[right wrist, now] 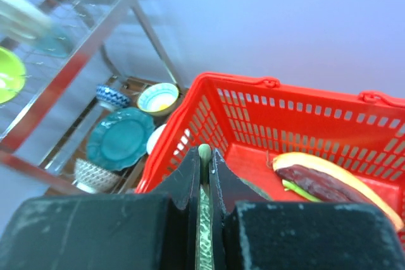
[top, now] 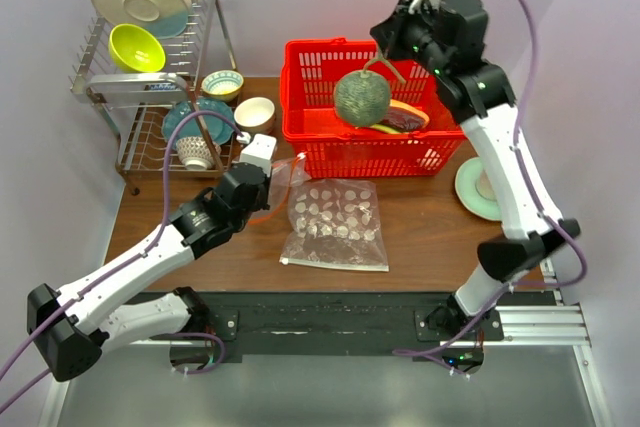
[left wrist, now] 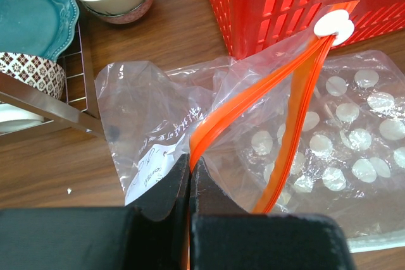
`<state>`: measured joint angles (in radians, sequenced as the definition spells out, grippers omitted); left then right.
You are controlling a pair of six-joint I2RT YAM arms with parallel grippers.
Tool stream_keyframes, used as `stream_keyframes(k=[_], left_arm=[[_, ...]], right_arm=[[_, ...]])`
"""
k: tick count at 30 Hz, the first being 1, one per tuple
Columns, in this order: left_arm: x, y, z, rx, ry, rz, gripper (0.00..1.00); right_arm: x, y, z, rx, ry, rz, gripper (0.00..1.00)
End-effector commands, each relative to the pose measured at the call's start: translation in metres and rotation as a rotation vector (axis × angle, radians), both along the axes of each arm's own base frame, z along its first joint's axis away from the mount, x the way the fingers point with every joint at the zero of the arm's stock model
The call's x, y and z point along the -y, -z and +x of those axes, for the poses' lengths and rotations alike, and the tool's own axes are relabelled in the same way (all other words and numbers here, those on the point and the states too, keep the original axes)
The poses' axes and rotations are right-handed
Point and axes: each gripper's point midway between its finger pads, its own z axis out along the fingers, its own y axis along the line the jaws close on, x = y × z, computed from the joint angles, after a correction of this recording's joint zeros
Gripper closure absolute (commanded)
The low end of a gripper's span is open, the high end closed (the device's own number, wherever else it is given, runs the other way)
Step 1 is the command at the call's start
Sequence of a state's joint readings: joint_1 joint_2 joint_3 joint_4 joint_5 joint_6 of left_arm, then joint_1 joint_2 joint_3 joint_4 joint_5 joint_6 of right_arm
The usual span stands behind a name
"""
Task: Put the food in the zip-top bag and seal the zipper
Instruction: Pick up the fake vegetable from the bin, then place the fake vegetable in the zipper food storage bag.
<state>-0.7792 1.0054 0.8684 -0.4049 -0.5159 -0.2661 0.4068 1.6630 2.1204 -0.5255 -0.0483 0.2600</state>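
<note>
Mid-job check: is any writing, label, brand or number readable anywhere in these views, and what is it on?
Clear zip bag: faint printed lines beside the orange zipper, too small and crinkled to read.
Dotted bag: white dots only, no text.
Red basket, dishes, melon: no writing visible.
Nothing is legible in any view.

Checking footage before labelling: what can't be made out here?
Right wrist view: the melon hangs mostly out of sight below the right pincer; only its stem and a little of its rind show.
Top view: the green stalks are mostly covered by the melon.
Left wrist view: the zip bag's writing is too small to read.
</note>
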Motion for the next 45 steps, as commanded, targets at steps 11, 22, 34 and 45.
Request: stream_keyframes(k=[11, 22, 34, 45], left_arm=[[0.003, -0.009, 0.008, 0.031, -0.002, 0.0, 1.0], [-0.007, -0.014, 0.009, 0.063, -0.045, 0.001, 1.0], [-0.008, -0.013, 0.009, 0.064, -0.051, 0.005, 1.0], [-0.004, -0.01, 0.009, 0.054, -0.037, 0.005, 1.0]], right_arm=[[-0.023, 0.075, -0.113, -0.175, -0.299, 0.173, 1.0], [-0.061, 0.227, -0.14, -0.497, -0.335, 0.108, 1.0], [0.005, 0.304, -0.157, -0.551, -0.085, -0.086, 0.37], [0.037, 0.295, -0.166, -0.515, -0.009, -0.212, 0.21]])
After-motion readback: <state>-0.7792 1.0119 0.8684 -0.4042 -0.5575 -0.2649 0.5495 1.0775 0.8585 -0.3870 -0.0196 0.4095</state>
